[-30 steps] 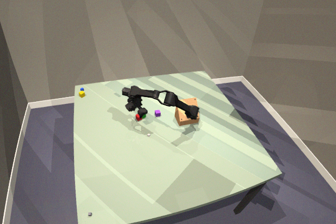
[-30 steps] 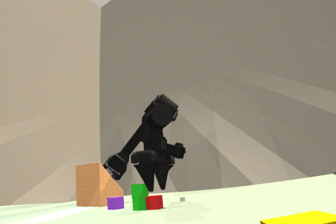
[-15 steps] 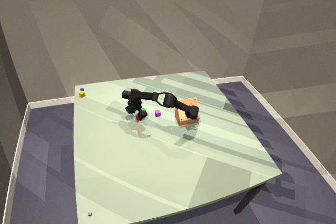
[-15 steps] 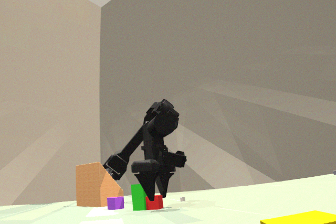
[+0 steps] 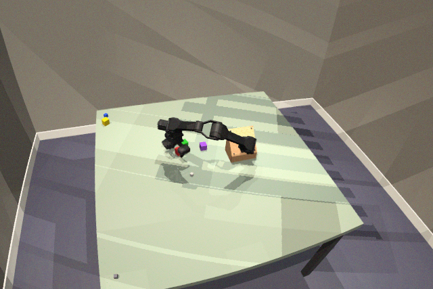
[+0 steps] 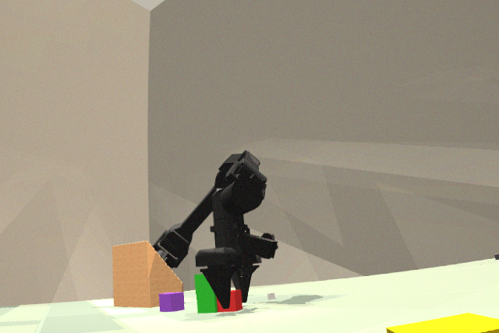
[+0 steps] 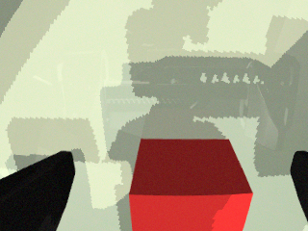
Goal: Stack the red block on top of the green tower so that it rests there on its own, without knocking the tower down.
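Note:
My gripper [image 5: 176, 148] [image 6: 230, 301] [image 7: 187, 165] is open and lowered around the red block, one finger on each side of it with gaps on both sides. The fingertips reach close to the table top. The tower stands upright, about twice as tall as the red block.
A purple block [image 5: 203, 145] [image 6: 171, 301] lies near the tower. The arm's tan base box [image 5: 235, 151] [image 6: 136, 274] stands behind it. A yellow block [image 5: 105, 121] [image 6: 447, 323], a small blue one [image 5: 105, 115] and small grey cubes [image 5: 191, 174] [image 5: 115, 275] lie farther off.

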Tool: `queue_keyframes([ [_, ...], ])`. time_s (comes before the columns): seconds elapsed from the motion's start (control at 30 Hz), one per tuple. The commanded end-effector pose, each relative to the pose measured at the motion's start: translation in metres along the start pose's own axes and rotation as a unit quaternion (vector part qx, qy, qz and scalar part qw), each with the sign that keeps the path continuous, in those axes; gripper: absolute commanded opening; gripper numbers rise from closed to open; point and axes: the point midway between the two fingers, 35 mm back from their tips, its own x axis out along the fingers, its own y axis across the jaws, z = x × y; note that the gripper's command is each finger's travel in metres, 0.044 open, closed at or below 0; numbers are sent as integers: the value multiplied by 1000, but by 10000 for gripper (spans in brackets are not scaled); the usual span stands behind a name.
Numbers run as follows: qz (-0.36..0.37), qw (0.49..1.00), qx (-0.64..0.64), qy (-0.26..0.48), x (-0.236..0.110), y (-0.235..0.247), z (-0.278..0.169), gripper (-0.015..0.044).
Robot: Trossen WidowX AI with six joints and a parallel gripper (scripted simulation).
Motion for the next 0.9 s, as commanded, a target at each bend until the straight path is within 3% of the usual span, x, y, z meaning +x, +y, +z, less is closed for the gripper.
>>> queue_keyframes([
  [0.0,1,1000,2,-2,1,0,1,440],
  [0.17,1,1000,2,-2,0,0,1,440],
  [0.53,1,1000,2,-2,0,0,1,151],
  [0.73,1,1000,2,-2,0,0,1,111],
  [0.87,1,1000,3,-2,-12,0,1,6],
])
